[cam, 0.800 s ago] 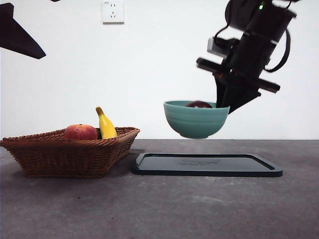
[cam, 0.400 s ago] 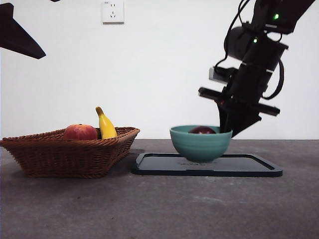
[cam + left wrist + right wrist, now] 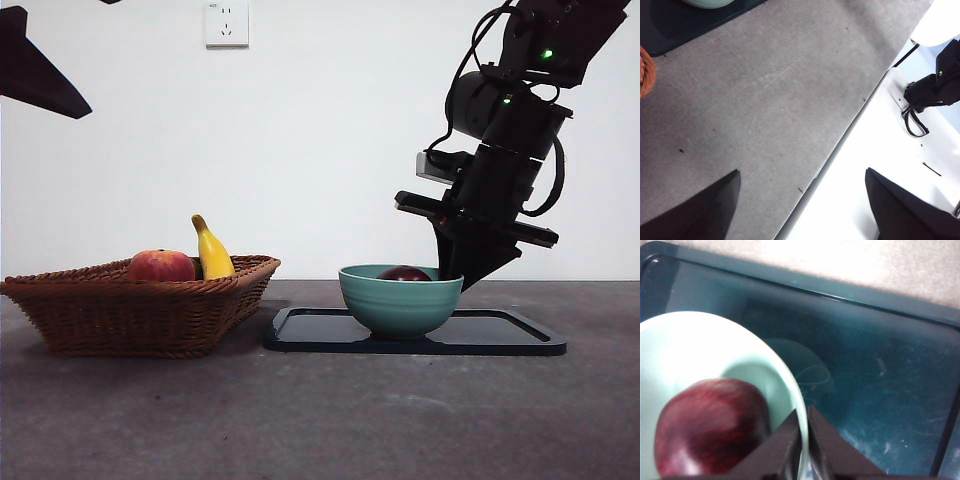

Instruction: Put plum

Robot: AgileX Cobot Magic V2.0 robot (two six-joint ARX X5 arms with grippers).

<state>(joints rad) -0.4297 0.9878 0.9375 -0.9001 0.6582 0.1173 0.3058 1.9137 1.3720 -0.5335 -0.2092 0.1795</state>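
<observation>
The dark maroon plum (image 3: 404, 273) lies inside a teal bowl (image 3: 400, 300) that sits on the black tray (image 3: 500, 340). My right gripper (image 3: 455, 275) comes down from the upper right and is shut on the bowl's right rim. In the right wrist view its jaws pinch the rim, one inside and one outside, at the right gripper (image 3: 803, 412), with the plum (image 3: 710, 425) close beside them in the bowl (image 3: 685, 345). My left gripper (image 3: 801, 172) is open, high over the table's edge and away from the bowl.
A wicker basket (image 3: 140, 310) at the left holds a red-orange fruit (image 3: 161, 265) and a yellow banana (image 3: 212, 250). The waiting left arm shows as a black tip (image 3: 35, 70) at the top left. The tray (image 3: 880, 365) has bare surface beside the bowl.
The right gripper has lowered the bowl, with the plum in it, from the air down onto the tray. The basket and the left arm have not moved.
</observation>
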